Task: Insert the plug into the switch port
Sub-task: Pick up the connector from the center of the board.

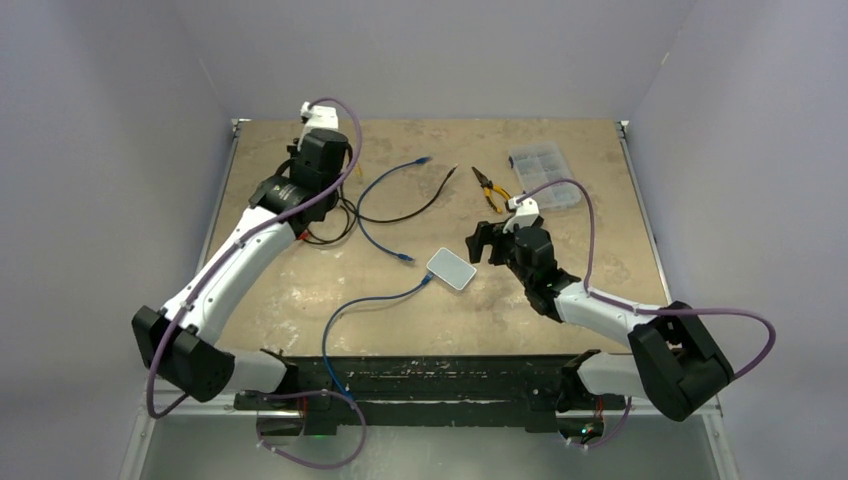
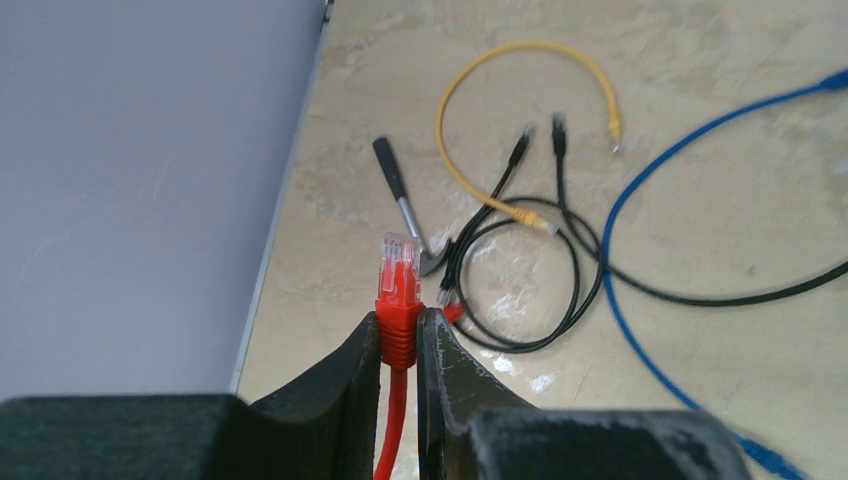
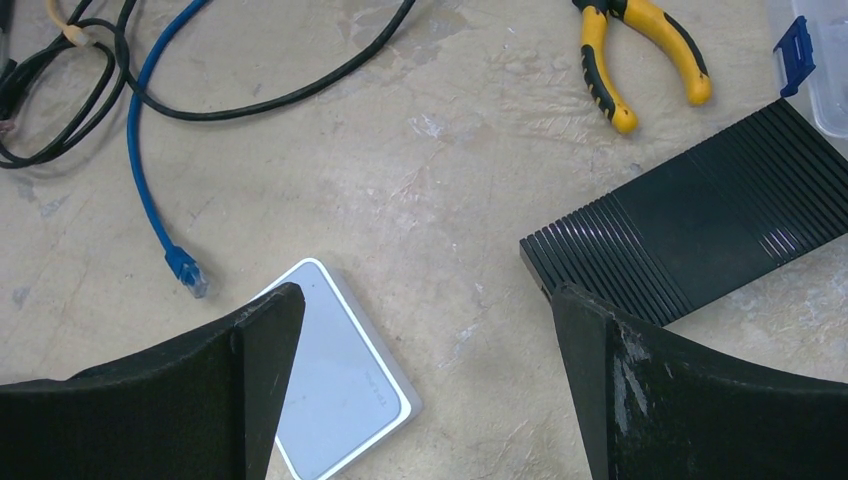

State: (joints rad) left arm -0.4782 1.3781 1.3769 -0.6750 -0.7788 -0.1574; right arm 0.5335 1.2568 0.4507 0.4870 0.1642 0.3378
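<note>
My left gripper is shut on a red network plug. The clear tip of the plug sticks out past the fingertips, and its red cable runs back between the fingers. In the top view this gripper is over the far left of the table and the plug is hidden. The white switch lies flat near the table's middle, with a blue cable running to its near-left side. My right gripper is open and empty, just above and right of the switch. It also shows in the top view.
A loose blue cable ends in a plug just left of the switch. Black cables, a yellow cable and a black-handled tool lie under the left gripper. Yellow pliers, a black ribbed device and a clear box lie to the right.
</note>
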